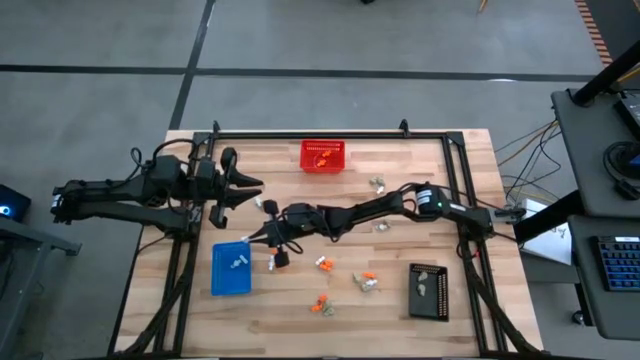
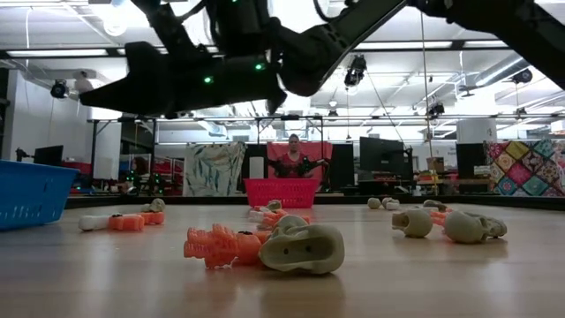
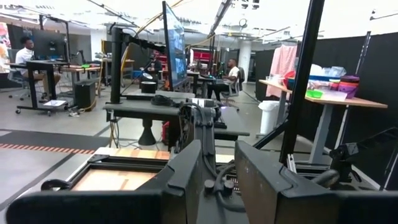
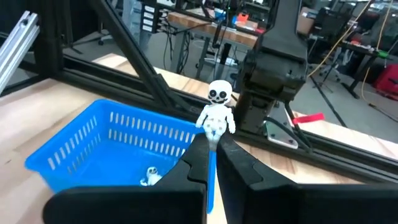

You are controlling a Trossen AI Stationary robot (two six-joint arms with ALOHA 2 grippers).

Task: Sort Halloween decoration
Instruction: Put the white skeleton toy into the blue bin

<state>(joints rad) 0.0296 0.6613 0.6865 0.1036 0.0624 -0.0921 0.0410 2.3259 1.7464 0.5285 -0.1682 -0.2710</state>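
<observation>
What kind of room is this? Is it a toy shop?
Probably not a shop: it looks like a robot lab or workshop. A wooden table has two dark robot arms over it, desks with monitors stand behind, and a person sits working at one.

The table [image 1: 400,300] was pale wood with a visible plank grain, framed in black. A red mesh basket [image 1: 323,156] sat on it, with a bright blue tray [image 1: 230,272] and a black tray [image 1: 428,291]. The small trinkets were orange [image 2: 221,246], white [image 1: 238,262] and pale grey-beige [image 2: 302,248]. The skeleton figure [image 4: 216,113] was white with black eye sockets. Both arms were dark.
</observation>
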